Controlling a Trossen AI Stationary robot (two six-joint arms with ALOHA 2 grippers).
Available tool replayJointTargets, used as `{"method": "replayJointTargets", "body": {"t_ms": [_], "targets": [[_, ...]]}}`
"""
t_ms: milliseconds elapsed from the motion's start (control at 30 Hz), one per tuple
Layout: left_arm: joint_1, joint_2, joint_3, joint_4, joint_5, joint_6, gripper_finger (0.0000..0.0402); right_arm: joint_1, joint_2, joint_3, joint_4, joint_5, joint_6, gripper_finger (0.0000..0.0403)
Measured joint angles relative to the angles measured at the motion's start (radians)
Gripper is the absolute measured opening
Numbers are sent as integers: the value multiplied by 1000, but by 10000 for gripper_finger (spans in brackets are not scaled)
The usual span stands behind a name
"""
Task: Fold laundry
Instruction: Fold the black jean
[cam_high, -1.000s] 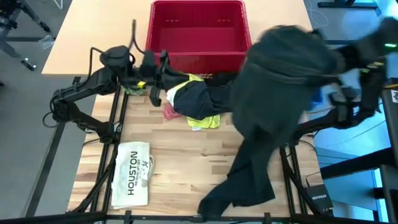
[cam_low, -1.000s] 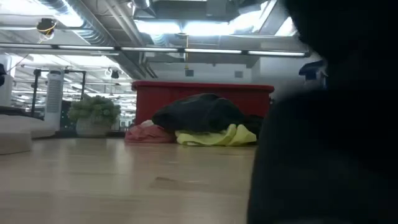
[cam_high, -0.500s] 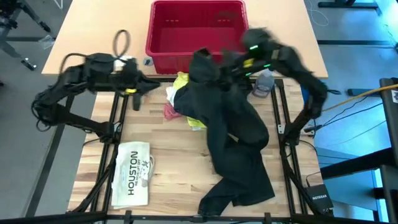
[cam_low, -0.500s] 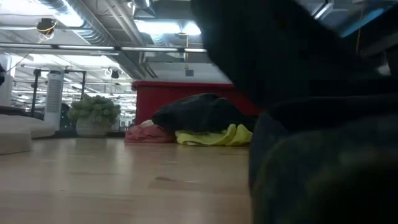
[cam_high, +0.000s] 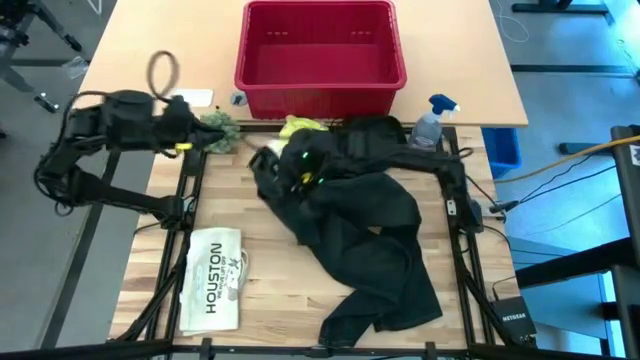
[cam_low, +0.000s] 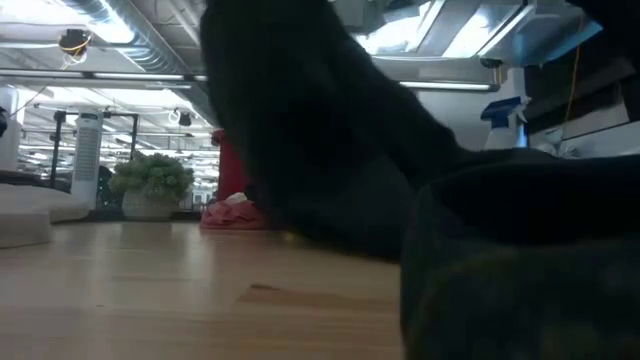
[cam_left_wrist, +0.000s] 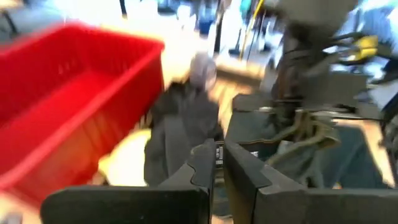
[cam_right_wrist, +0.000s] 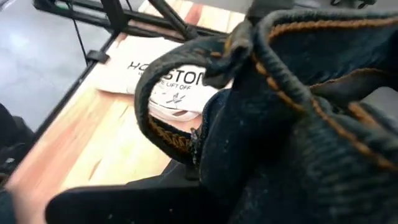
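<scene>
the right end effector (cam_high: 262, 163) is clenched on the dark trousers (cam_high: 365, 235), which trail from it across the surface (cam_high: 270, 270). the left end effector (cam_left_wrist: 219, 163), clenched and empty, hangs well apart from them.

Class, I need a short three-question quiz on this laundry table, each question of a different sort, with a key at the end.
1. True or false: the red basket holds garments.
2. Which gripper is at the dark trousers? A) left B) right
3. Fill in: the flat white item is printed "____".

Key:
1. False; it shows no garments.
2. B; the right gripper is shut on the trousers' waistband, while the left gripper sits shut near the table's left edge, holding nothing.
3. HOUSTON
</scene>
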Motion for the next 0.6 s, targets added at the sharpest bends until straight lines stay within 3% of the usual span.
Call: {"method": "replayJointTargets", "body": {"t_ms": [133, 300, 433, 600], "targets": [[0, 23, -69, -38, 39, -66, 21, 35, 66, 0, 7, 7, 5, 26], [0, 24, -282, 31, 161, -102, 21, 76, 111, 0, -34, -5, 7, 26], [0, 26, -436, 49, 199, -196, 23, 102, 114, 0, -46, 38, 3, 26], [0, 9, -520, 117, 322, -287, 55, 108, 114, 1, -55, 55, 3, 26]]}}
